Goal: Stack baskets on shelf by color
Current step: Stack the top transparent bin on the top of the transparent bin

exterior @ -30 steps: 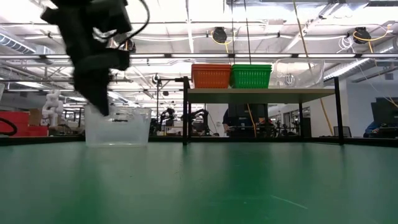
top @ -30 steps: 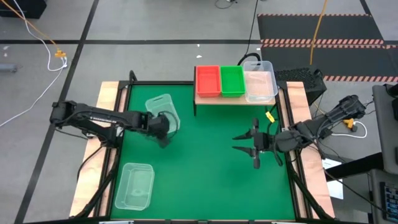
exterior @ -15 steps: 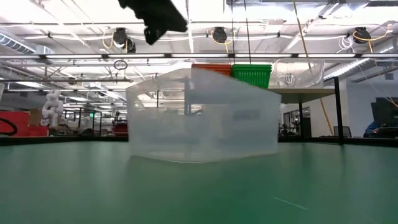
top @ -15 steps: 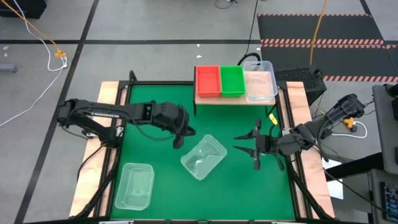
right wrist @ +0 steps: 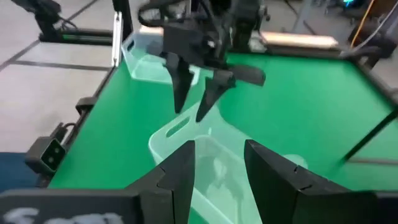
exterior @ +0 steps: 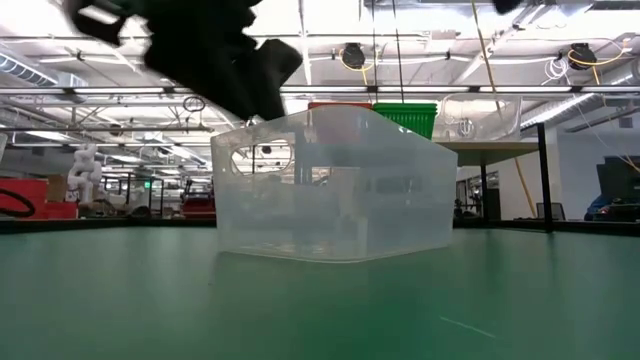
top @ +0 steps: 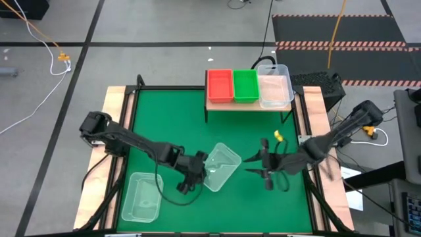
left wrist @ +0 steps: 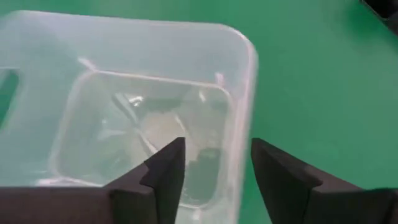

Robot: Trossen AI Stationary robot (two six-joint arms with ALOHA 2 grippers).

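Baskets: clear basket [top: 220,166] sits mid-surface, between both hands. Left hand [top: 199,172] spread over its near-left rim, gripping nothing; right hand [top: 260,163] open, empty, just right. We judge handover; next, right grasps the rim, carries it to the shelf [top: 214,104].

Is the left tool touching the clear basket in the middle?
Cannot tell. In the left wrist view the left tool straddles the clear basket's rim, but contact is unclear.

Your green table mat [top: 171,125] is carrying two clear baskets: one [top: 220,166] sitting near its middle, another [top: 142,196] lying by the near-left corner. The wooden shelf [top: 217,104] is standing at the far edge, holding an orange-red basket [top: 220,85], a green basket [top: 245,85] and a clear one [top: 275,91] side by side.
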